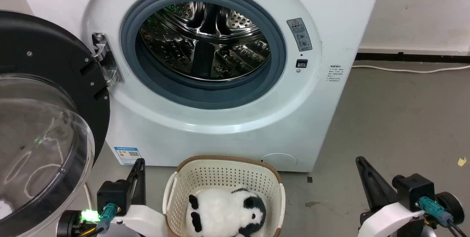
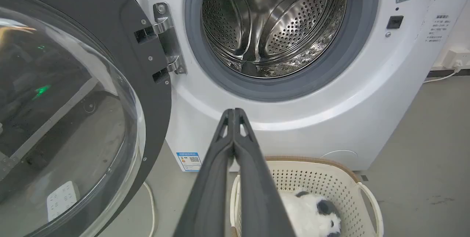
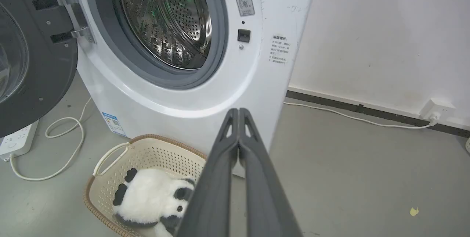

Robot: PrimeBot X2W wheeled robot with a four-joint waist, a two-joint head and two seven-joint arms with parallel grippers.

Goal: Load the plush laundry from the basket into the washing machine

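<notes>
plush laundry (image 1: pixel 224 211) in basket (image 1: pixel 224 160), long axis 9–3; lies 4 o'clock off L gripper (image 1: pixel 139 162), 8 o'clock off R gripper (image 1: pixel 359 160); L nearer; both finger pairs clenched, holding nothing

White-and-black plush laundry (image 1: pixel 224 211), brown-rimmed cream basket (image 1: pixel 220 173) — perforated, white washing machine (image 1: pixel 205 121)

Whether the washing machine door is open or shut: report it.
Open: the washing machine door stands swung left on its hinge, the steel drum exposed.

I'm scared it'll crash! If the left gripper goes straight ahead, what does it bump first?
The left gripper would probably meet the washer, its white front just below the grey ring; depth is unclear.
</notes>
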